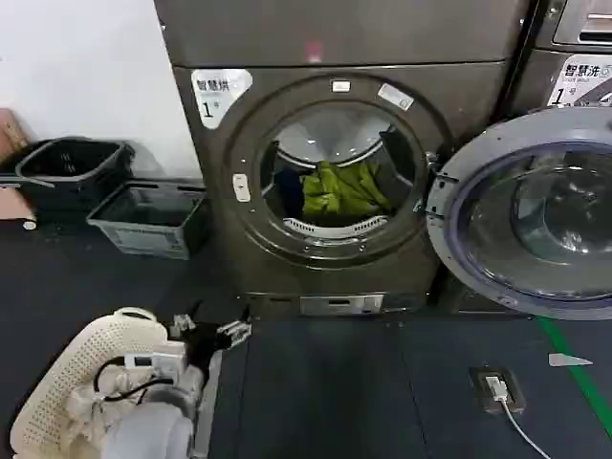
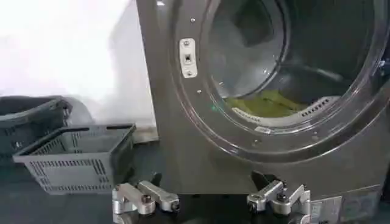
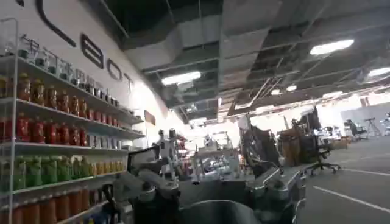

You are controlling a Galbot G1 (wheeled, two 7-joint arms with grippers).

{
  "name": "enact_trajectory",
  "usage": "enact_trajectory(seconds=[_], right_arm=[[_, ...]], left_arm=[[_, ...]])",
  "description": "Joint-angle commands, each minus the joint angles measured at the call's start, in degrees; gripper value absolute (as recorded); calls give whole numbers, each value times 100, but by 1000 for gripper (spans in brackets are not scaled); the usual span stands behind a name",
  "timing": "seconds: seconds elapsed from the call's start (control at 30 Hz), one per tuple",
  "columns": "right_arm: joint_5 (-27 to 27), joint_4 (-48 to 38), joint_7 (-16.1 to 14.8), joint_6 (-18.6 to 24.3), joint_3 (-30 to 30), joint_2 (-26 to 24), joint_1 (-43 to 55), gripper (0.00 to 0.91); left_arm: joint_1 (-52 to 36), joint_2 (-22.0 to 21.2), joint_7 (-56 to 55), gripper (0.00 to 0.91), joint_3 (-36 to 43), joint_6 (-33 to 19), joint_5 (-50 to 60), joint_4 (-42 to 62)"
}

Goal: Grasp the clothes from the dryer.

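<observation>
Dryer [image 1: 325, 191] stands straight ahead, bronze-grey front, round mouth wide open. Its glass door [image 1: 535, 225] is swung out to the robot's right, silver rim facing the head camera. Clothes [image 1: 342, 189] lie inside the drum, low in the mouth: yellow-green bundle with a bit of dark cloth just at its left side. In the left wrist view a strip of the same yellow-green fabric [image 2: 265, 105] shows over the lower lip of the drum.

Left gripper [image 1: 212, 332] sits low on the left, above the dark floor [image 1: 335, 392], near the dryer's bottom left corner and well apart from the clothes. Fingers released, spread wide, nothing between them (left wrist view shows both tips [image 2: 210, 201] with a clear gap, pointed at the dryer's base).

Right gripper [image 3: 207, 198] shows in its own wrist view, aimed away at a room with shelves of bottles [image 3: 55, 140]; jaws apart, holding nothing.

White perforated basket [image 1: 86, 382] lies by the left arm. Two grey baskets [image 1: 153, 218] stand against the wall left of the dryer. A second machine [image 1: 574, 57] stands to the right.
</observation>
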Motion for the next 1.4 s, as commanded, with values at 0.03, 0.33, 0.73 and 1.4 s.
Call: enact_trajectory(seconds=[0.03, 0.33, 0.73, 1.4], right_arm=[[18, -9, 142, -22, -53, -10, 9, 907], [-207, -133, 195, 488, -175, 1, -45, 907], [-73, -70, 231, 367, -108, 8, -58, 907], [75, -129, 277, 396, -117, 48, -67, 907]], left_arm=[[47, 24, 10, 907, -16, 280, -37, -38], [85, 23, 10, 907, -3, 280, -64, -74], [60, 24, 15, 907, -19, 280, -110, -59], [100, 17, 71, 907, 10, 280, -129, -72]])
